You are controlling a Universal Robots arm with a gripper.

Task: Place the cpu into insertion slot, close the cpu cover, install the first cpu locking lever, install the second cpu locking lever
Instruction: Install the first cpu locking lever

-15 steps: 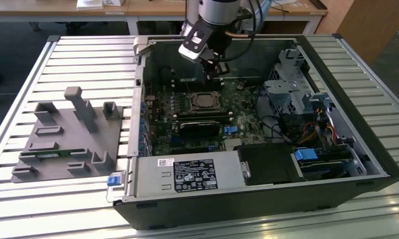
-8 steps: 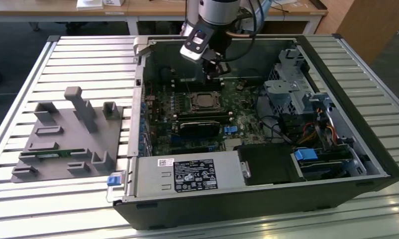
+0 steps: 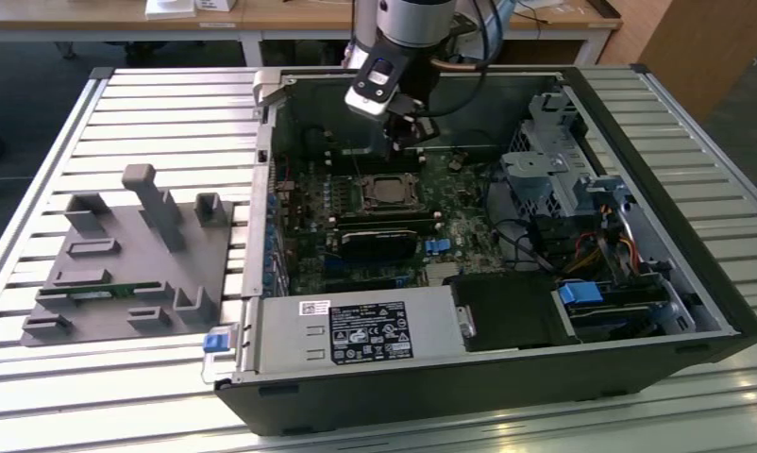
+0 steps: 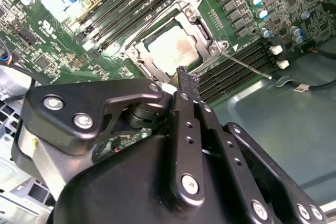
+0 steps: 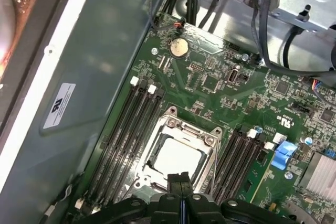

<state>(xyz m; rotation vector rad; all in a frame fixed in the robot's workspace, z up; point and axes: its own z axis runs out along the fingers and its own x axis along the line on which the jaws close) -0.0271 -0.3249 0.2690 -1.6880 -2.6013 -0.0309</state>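
Since my fingers [image 4: 184,77] are pressed together with nothing between them, hovering near the cpu cover [image 4: 201,31], I figure a sloppy push could skid off that thin frame and scrape the cpu [image 4: 169,51] sitting in the socket window. One locking lever [image 4: 245,65] juts out loose over the memory slots [image 4: 218,80] and looks easy to snag. Farther off, the case-wall sticker [image 5: 58,106] and power supply label [image 3: 366,332] carry print I can't make out.
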